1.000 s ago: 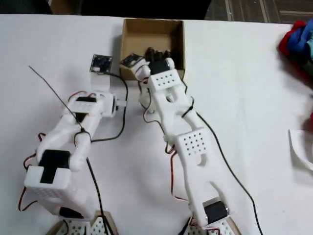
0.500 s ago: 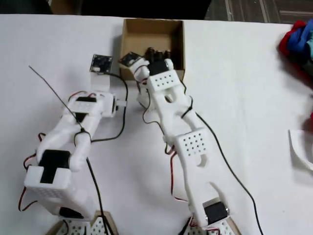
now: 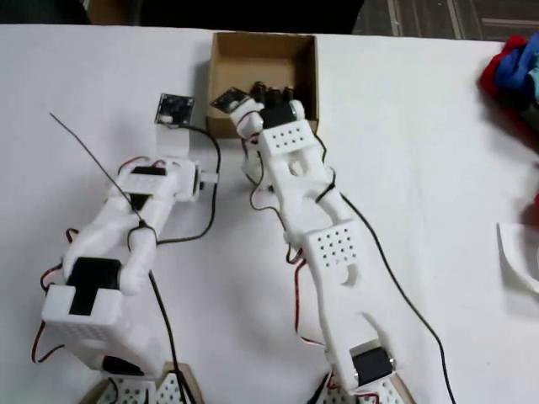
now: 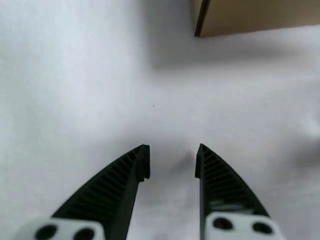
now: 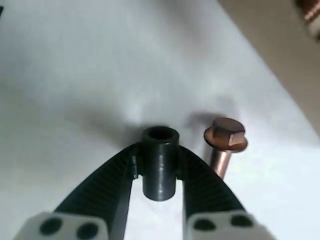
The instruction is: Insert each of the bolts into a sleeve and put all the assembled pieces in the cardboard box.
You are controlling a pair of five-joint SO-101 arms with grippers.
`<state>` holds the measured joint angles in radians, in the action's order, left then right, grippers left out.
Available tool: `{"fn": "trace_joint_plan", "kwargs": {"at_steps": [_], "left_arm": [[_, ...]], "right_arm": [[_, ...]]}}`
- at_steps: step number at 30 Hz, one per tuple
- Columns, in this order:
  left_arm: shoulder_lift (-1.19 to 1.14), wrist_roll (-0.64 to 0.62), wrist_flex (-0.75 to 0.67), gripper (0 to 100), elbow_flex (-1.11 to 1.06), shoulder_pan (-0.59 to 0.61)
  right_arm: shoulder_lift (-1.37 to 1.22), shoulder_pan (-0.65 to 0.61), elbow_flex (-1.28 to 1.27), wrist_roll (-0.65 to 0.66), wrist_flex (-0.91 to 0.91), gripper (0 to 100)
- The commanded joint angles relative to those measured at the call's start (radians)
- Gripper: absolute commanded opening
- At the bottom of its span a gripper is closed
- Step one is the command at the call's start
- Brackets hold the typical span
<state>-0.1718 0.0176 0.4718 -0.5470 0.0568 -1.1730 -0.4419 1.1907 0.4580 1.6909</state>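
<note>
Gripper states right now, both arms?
Left gripper: open, holding nothing.
Right gripper: shut on the black sleeve; the copper bolt beside it is not gripped.

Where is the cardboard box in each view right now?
High view: cardboard box at the top centre of the picture.
Left wrist view: its corner, beyond the open left gripper.
Right wrist view: a tan area past the bolt might be it; cannot tell.
Shared landmark: the white table.

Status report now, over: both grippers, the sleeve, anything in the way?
Left gripper open, empty, above table. Right gripper shut on sleeve. Bolt beside sleeve, not yet inserted. No obstacle seen near them.
</note>
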Motion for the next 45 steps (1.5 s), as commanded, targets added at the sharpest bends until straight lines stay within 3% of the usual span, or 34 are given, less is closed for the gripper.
{"fn": "trace_joint_plan", "kwargs": {"at_steps": [1, 9, 14, 26, 32, 39, 45], "left_arm": [[0.005, 0.006, 0.008, 17, 0.045, 0.012], [0.005, 0.006, 0.008, 17, 0.045, 0.012], [0.005, 0.006, 0.008, 17, 0.045, 0.012], [0.005, 0.006, 0.008, 17, 0.045, 0.012], [0.005, 0.006, 0.008, 17, 0.045, 0.012], [0.005, 0.006, 0.008, 17, 0.045, 0.012], [0.005, 0.006, 0.008, 17, 0.045, 0.012]], "right_arm": [[0.035, -0.007, 0.034, 0.0, 0.053, 2.2], [0.082, -0.013, 0.003, 0.008, 0.073, 3.3], [0.051, -0.013, -0.068, 0.008, 0.071, 13.3], [-0.002, -0.007, -0.069, 0.009, 0.07, 8.1], [-0.002, -0.01, -0.069, 0.006, 0.07, 15.5], [-0.005, -0.013, -0.071, 0.009, 0.071, 7.2], [-0.004, -0.012, -0.078, 0.009, 0.074, 14.1]]}}
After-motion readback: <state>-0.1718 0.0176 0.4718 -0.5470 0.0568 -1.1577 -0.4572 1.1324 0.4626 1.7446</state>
